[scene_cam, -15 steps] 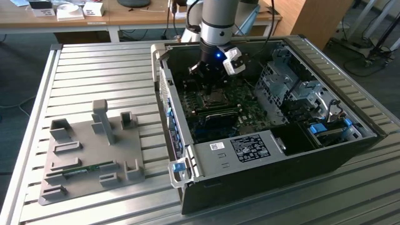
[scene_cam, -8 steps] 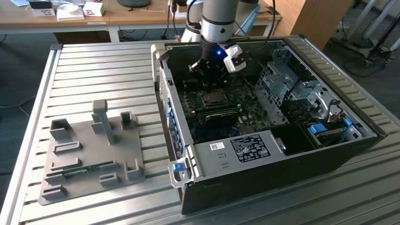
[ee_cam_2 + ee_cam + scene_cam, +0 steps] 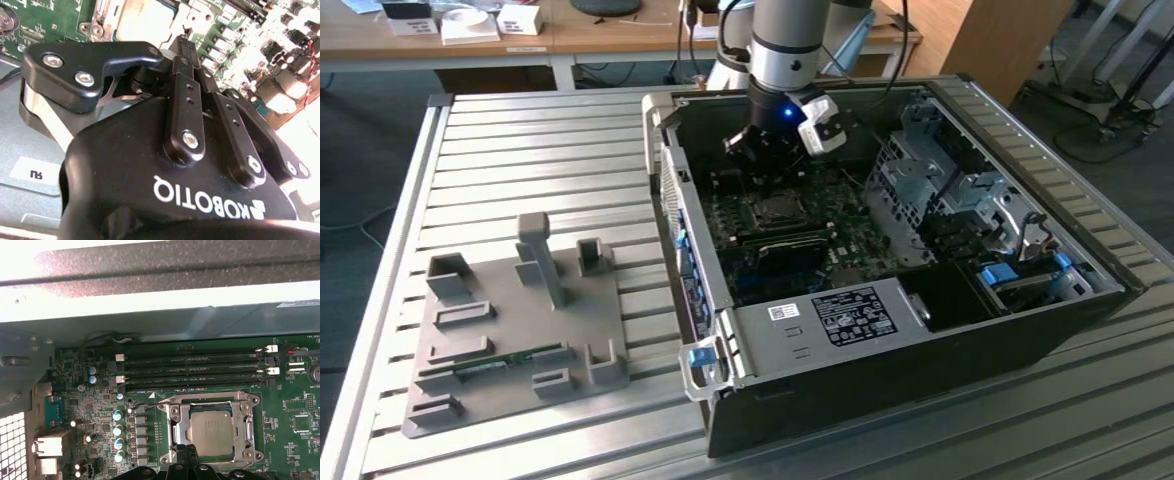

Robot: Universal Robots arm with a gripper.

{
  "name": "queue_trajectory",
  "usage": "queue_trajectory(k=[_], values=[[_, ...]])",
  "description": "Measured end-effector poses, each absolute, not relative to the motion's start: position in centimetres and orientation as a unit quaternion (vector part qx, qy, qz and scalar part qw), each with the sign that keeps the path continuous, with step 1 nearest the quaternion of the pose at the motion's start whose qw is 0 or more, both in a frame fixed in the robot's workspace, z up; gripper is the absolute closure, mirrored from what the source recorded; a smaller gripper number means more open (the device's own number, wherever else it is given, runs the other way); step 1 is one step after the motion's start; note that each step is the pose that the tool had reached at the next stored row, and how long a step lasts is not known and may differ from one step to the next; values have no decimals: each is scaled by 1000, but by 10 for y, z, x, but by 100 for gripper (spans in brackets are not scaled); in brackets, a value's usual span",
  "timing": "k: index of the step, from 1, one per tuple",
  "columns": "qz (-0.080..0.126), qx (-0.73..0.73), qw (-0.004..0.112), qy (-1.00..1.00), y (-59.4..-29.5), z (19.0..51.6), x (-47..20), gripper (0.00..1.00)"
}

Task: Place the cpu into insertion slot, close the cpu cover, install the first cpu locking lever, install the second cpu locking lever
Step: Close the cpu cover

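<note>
Right now the gripper point(image 3: 778, 186) hangs low inside the open computer case point(image 3: 1067, 300). The case lies on its side on the slatted bench point(image 3: 520, 150), so the board faces up and I can reach it from above.

In the first wrist view the cpu point(image 3: 212, 431) lies flat in the insertion slot point(image 3: 212, 406). Its grey metal top shows through the window of the cpu cover point(image 3: 175, 427). The cover lies down over it, flat to the board, so I judge the placing and the closing done. The long memory slots point(image 3: 195, 371) run just beside the socket, on the side away from the gripper.

The gripper's fingers point(image 3: 182, 75) lie together in one narrow point, and I see nothing between them. I read that as deliberate. A closed tip serves as a pushing tool for a thin wire lever, and it fits between the socket and the parts crowded around it.

In both wrist views the tip sits at the edge of the cover frame, near one corner. I cannot tell whether it touches the frame or a lever, nor whether either locking lever is latched.

On the exterior view's left, a grey fixture tray point(image 3: 507, 300) stands on the bench well apart from the case, out of the arm's way.
</note>
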State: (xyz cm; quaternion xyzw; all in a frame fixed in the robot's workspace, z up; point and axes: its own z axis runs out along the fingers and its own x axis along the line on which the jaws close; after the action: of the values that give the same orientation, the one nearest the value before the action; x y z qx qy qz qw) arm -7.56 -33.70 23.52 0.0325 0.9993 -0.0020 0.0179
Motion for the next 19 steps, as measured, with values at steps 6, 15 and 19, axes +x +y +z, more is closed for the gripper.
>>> queue_trajectory(k=[6,15,19], values=[[-2,32,20,999,-337,235,-71,90],[-2,32,20,999,-337,235,-58,90],[-2,32,20,999,-337,236,-58,90]])
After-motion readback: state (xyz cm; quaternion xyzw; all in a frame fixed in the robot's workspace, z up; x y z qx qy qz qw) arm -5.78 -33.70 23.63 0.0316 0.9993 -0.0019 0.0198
